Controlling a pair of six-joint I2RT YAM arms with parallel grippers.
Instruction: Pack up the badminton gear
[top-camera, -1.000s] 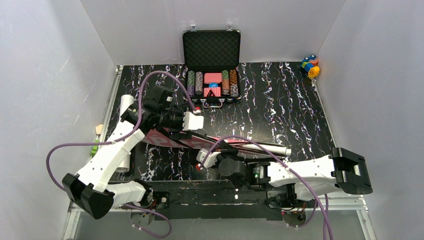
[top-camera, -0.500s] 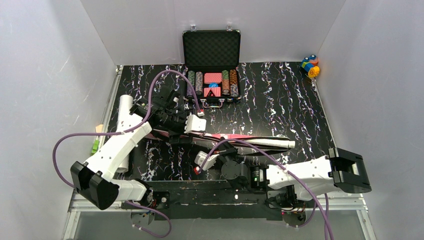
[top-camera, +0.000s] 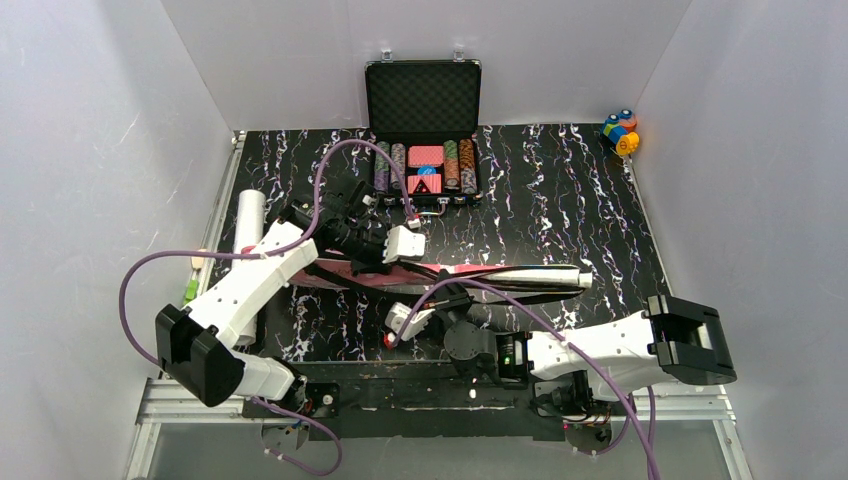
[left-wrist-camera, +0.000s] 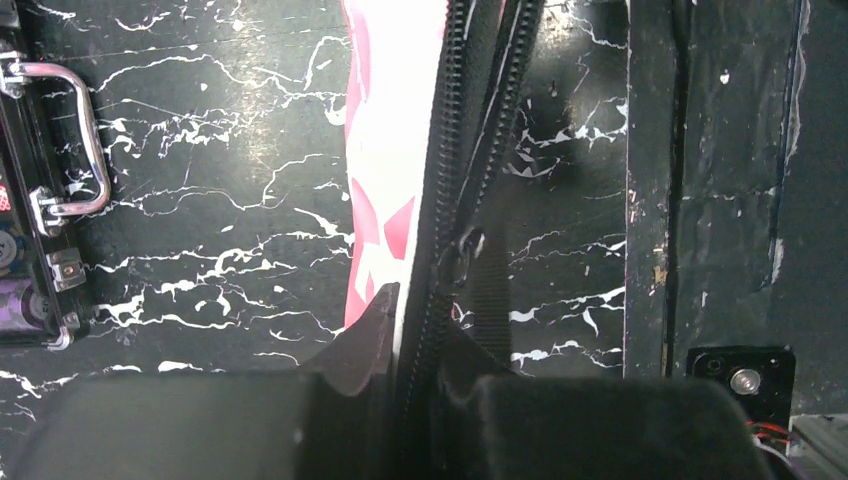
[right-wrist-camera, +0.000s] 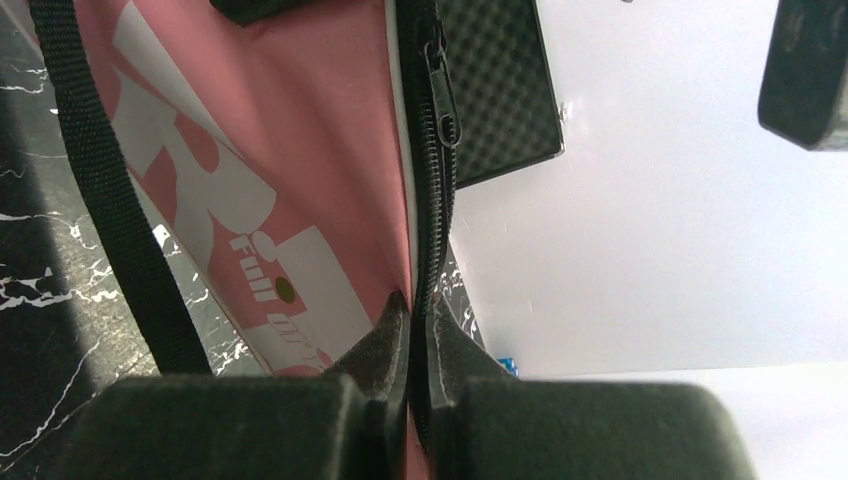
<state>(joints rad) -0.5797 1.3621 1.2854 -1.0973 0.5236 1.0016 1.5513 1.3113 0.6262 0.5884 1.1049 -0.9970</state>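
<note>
Mid-table: pink cover (right-wrist-camera: 320, 130) held on edge; contents hidden.
Left gripper (left-wrist-camera: 415, 330): clamped on its zip edge.
Right gripper (right-wrist-camera: 410, 312): pinching the same edge.

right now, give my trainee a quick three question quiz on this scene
1. True or false: the left claw is shut on the pink cover.
2. The poker chip case stands at: A) far middle B) near left corner C) near right corner.
3. Fill in: the right claw pinches the cover beside its ____.

Key: 1 true; 2 A; 3 zipper.
</note>
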